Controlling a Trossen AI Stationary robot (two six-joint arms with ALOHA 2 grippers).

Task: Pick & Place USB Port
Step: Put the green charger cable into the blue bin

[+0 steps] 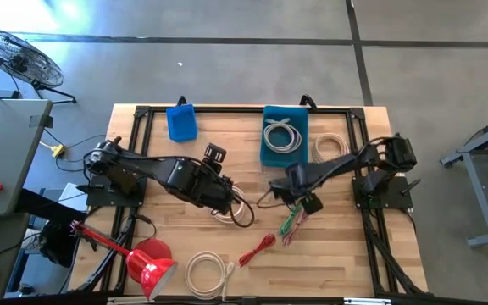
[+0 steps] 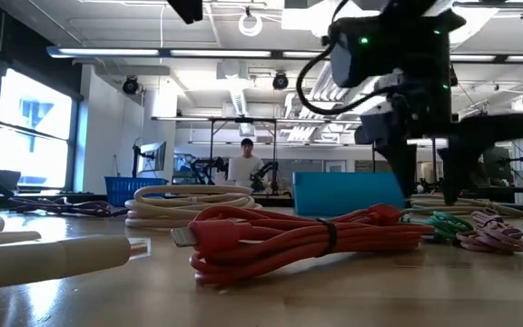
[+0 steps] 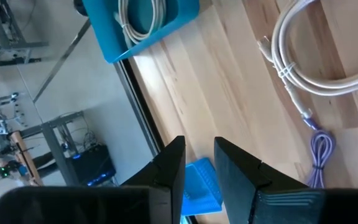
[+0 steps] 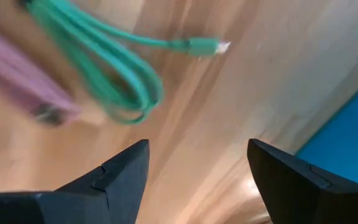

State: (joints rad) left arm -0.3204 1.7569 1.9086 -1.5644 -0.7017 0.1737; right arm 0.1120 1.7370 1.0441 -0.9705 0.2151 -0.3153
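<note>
Nearest the table-level camera lies a thick cream cable end (image 2: 53,257), smooth and rounded, and just behind it a red USB cable (image 2: 298,238) folded into a long bundle and cinched by a dark tie, its pale plug pointing toward the cream one. From above, the same red bundle (image 1: 257,250) is a thin bright streak on the pale wooden table (image 1: 346,263), near a neatly wound white coil (image 1: 207,274) at the front edge and a glossy red funnel-shaped thing (image 1: 146,264) at the front left corner. Farther in, the right gripper (image 1: 309,204) hangs just above a loose green cable (image 4: 114,78) and a pink one (image 4: 27,78); its wrist view shows the two dark fingers spread wide with only bare wood grain between them, and the green cable's small plug (image 4: 207,45) lying free on the boards. The low view shows that gripper (image 2: 429,195) as a black block with a green light above, close over the green and pink tangle. The left gripper (image 1: 216,155) sits mid-table, raised; its wrist view shows the fingers set narrowly apart, holding nothing. Beyond them, a teal plastic bin (image 1: 285,135) holds a white coiled cable (image 1: 283,135), a smaller blue bin (image 1: 181,122) stands to its left, and another cream coil (image 1: 329,146) rests on the wood beside it. Only the low view shows a person (image 2: 245,163) standing far back in the room.
</note>
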